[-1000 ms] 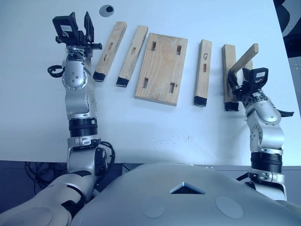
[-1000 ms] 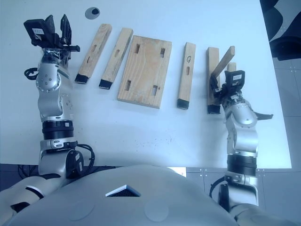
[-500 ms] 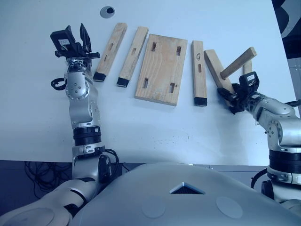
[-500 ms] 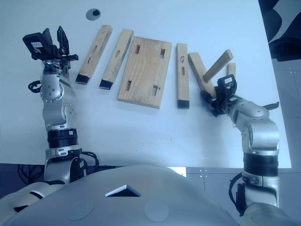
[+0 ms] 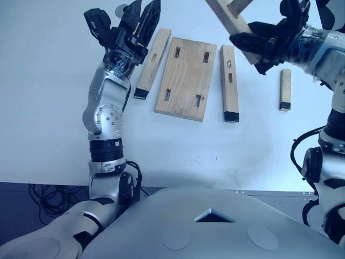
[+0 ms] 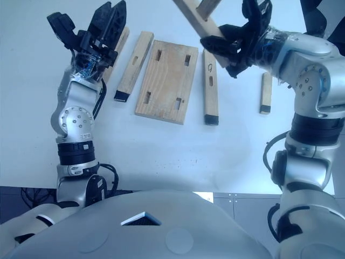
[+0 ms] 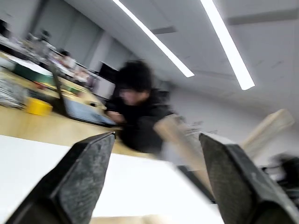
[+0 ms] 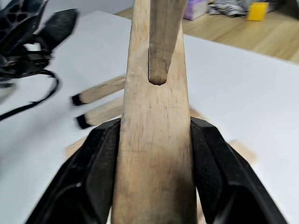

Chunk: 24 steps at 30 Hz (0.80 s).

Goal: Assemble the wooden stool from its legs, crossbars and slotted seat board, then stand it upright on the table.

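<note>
Right claw (image 5: 252, 49) is clamped tight on a wooden stool leg (image 5: 226, 16) and has it up in the air above the far right part of the desk (image 5: 43, 108). The wrist view shows both black fingers (image 8: 100, 172) pressed flat against the sides of the leg. A crossbar (image 8: 163, 37) is stuck into the leg's slot and pokes out at an angle.

Left claw (image 5: 141, 19) is also raised, over the far left part of the desk, with its fingers (image 7: 79, 182) spread apart and nothing between them.

Down on the desk, the slotted seat board (image 5: 186, 78) lies flat around the middle, with all four slots facing up. Just to its left is a leg with a black cap (image 5: 153, 62) on its near end. Another leg (image 6: 124, 36) sits further left, mostly hidden behind the left claw. Just right of the board is a third loose leg (image 5: 229, 81), black cap on its near end too. A short loose crossbar (image 5: 285, 89) lies off toward the right edge, well apart from that leg.
</note>
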Tool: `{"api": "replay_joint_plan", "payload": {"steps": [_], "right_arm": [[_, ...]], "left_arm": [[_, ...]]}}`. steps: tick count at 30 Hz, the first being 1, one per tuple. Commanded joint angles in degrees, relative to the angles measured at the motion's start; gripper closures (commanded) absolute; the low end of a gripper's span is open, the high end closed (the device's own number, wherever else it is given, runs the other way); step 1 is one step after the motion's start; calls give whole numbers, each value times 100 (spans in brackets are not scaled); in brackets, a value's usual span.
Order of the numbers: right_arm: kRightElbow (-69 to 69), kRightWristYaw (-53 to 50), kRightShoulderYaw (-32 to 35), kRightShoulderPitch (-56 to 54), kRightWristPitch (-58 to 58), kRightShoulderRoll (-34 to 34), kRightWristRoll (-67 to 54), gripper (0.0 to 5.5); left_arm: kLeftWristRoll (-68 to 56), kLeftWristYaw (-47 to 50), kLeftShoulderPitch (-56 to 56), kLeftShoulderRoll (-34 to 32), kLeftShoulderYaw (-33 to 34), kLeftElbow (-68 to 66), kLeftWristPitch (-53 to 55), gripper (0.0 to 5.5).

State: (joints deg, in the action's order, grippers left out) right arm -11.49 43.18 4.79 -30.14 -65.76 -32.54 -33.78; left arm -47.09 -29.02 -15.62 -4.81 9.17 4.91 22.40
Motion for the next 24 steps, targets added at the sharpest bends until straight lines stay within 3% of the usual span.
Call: {"api": "replay_joint_plan", "payload": {"steps": [1,5,7,17,24], "right_arm": [[-290,120,570,-589,-865,173,-1093,344],[-391,-263,1245,-872,-1439,536,-1945,345],[-500,-357,1361,-858,-1515,620,-2242,345],[-684,78,967,-59,-1220,337,-2850,345],[-780,413,771,49,-995,92,-3023,345]], "left_arm": [[-1327,-247,-376,-302,355,167,1074,157],[-1949,-369,-593,-624,363,146,1875,98],[-1981,-455,-687,-681,320,33,2025,94],[-2947,-707,-1193,-574,437,-136,2631,94],[-3454,-850,-1238,-728,588,-157,2944,205]]}}
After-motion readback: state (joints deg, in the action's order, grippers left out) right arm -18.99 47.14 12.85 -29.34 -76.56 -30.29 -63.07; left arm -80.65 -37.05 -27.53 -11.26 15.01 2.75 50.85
